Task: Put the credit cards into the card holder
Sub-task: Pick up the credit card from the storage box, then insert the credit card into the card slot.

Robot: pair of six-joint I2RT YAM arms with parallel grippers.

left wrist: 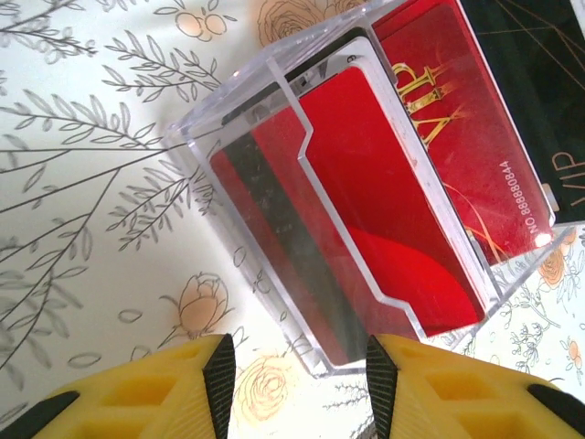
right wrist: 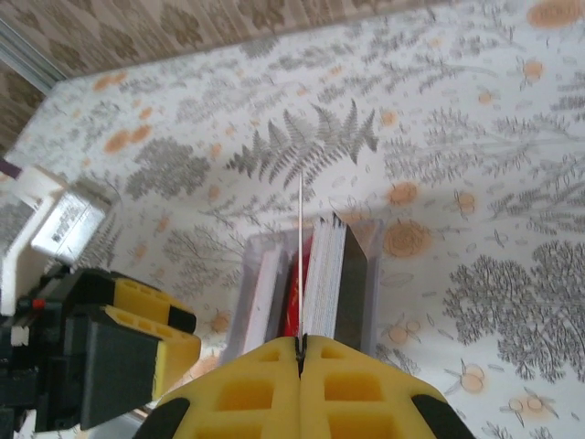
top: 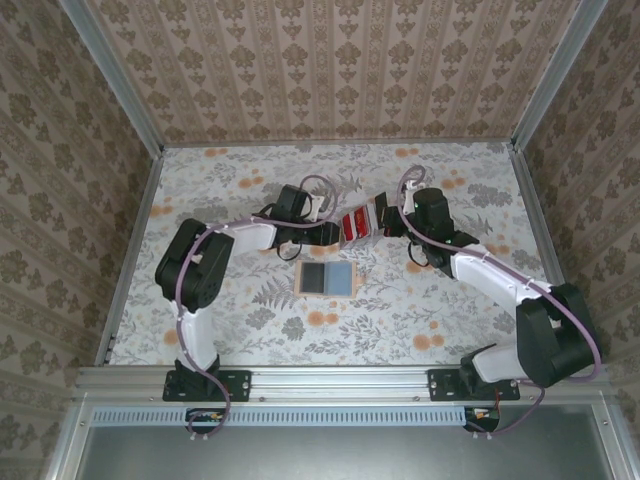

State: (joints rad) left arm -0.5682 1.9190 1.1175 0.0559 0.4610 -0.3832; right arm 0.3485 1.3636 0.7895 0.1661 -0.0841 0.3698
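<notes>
One card holder (top: 326,278) lies open and flat on the table (top: 450,300), at 6 o'clock from one clear box (top: 358,224) that stands near the table's middle. The holder has free tabletop on every side, and the walls are well apart from it. The credit cards (left wrist: 384,201) stand packed in the box. Two red faces and one black VIP card (left wrist: 548,110) can be counted, but the rest are seen edge-on and are too tight to number. The right gripper (right wrist: 300,352) reaches in from 3 o'clock and pinches one thin card (right wrist: 300,247) that is raised above the stack. The left gripper (left wrist: 300,384) comes from 9 o'clock with its jaws half apart around the box's near corner. Whether they press on the box is unclear.
</notes>
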